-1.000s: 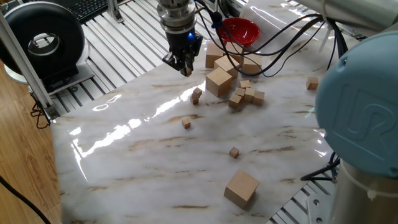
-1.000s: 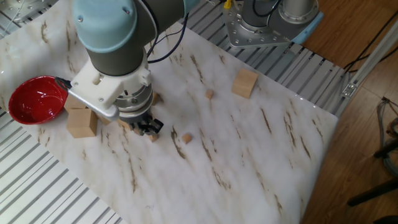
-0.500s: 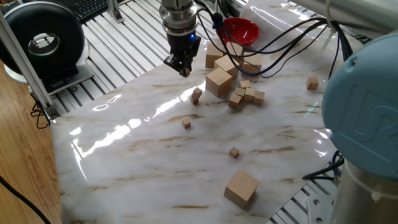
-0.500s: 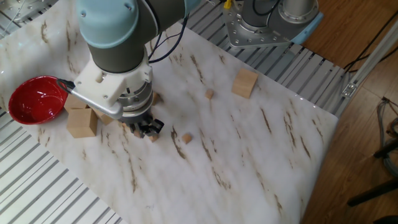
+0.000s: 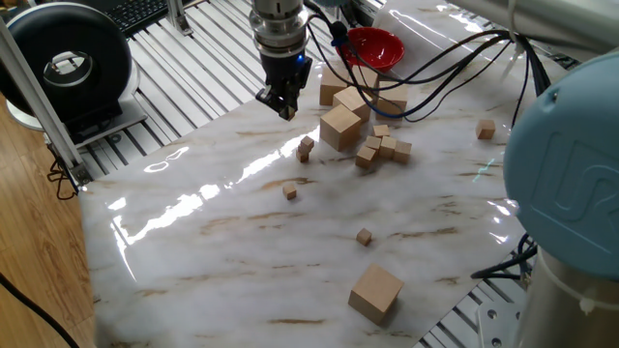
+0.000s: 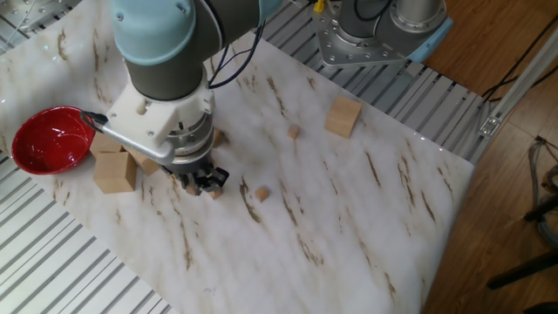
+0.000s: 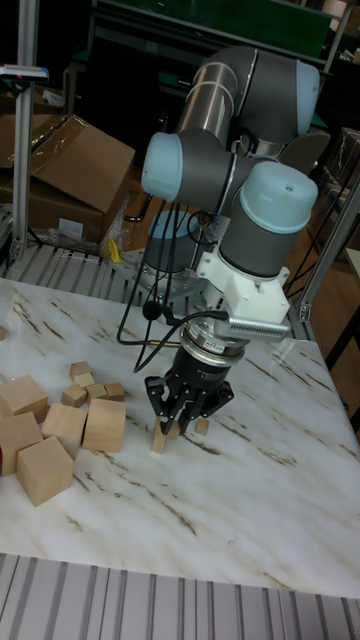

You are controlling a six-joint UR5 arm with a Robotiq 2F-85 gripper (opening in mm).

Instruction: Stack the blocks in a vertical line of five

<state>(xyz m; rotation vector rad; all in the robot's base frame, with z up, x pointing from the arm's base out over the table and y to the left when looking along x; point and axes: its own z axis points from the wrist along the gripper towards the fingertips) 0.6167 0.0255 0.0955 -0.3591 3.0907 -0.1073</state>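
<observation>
My gripper (image 5: 285, 104) hangs over the far left part of the marble table (image 5: 232, 261), its fingers drawn close around what looks like one tiny light-wood block (image 7: 172, 428). A short stack of two blocks (image 5: 306, 148) stands just in front and to the right of it, apart from the fingers. In the tall fixed view that stack (image 7: 158, 437) shows beside the gripper (image 7: 178, 420). Single blocks lie at mid-table (image 5: 289, 191) and nearer the front (image 5: 364, 236). Several more blocks (image 5: 383, 147) cluster beside the big cubes. In the other fixed view the gripper (image 6: 202, 180) hides the stack.
A large cube (image 5: 340, 127) and other medium and large cubes sit behind the cluster, next to a red bowl (image 5: 374, 46). Another large cube (image 5: 375, 292) rests near the front edge. A medium cube (image 5: 486, 128) lies at the far right. Cables trail over the bowl.
The gripper has shifted only slightly near the two-block stack, with its wrist turned a little. None of the blocks on the table has moved.
</observation>
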